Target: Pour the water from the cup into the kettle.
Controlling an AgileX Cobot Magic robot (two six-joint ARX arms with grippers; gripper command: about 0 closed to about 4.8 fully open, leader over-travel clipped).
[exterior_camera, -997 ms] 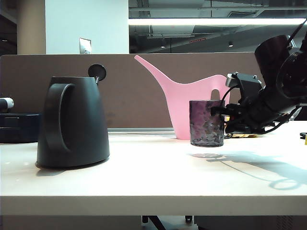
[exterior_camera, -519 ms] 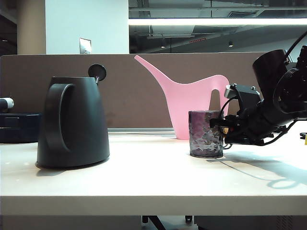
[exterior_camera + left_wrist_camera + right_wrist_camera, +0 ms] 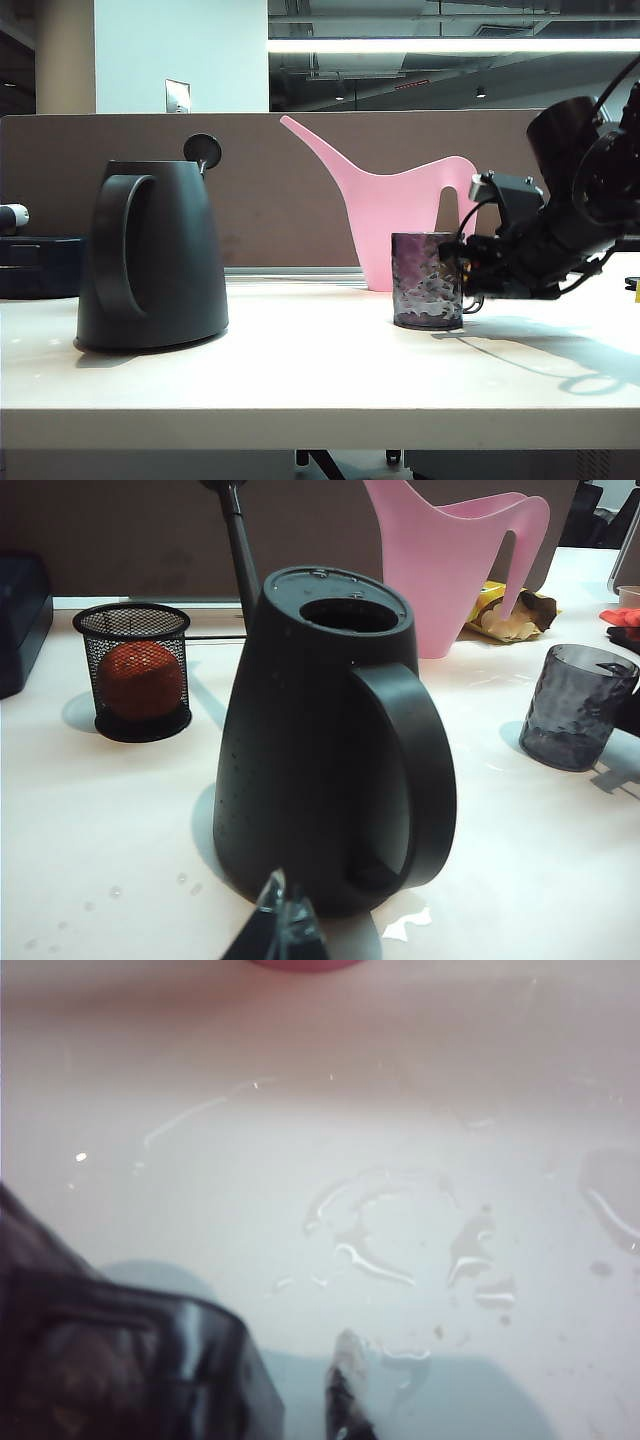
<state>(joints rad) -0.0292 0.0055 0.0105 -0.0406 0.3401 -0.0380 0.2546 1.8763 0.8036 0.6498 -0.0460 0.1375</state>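
The black kettle (image 3: pixel 150 255) stands at the left of the table with its lid off and its top hole showing (image 3: pixel 348 614). The dimpled purplish cup (image 3: pixel 428 280) stands upright on the table to its right, also seen as the cup (image 3: pixel 578 708) and the cup (image 3: pixel 110 1360). My right gripper (image 3: pixel 457 264) is level at the cup's right side by the handle. One of its fingertips (image 3: pixel 345 1385) shows a gap to the cup, so the jaws are open. My left gripper (image 3: pixel 283 920) hangs shut and empty well above table height, short of the kettle.
A pink watering can (image 3: pixel 400 215) stands behind the cup against the brown partition (image 3: pixel 270 190). A black mesh holder (image 3: pixel 140 670) with a red ball sits beyond the kettle. Water puddles (image 3: pixel 385 1230) lie on the white table (image 3: pixel 300 370). A crumpled wrapper (image 3: pixel 505 615) lies near the can.
The cup came down from just above the table and now rests on it, a little further left. The right arm sank with it and its jaws have parted.
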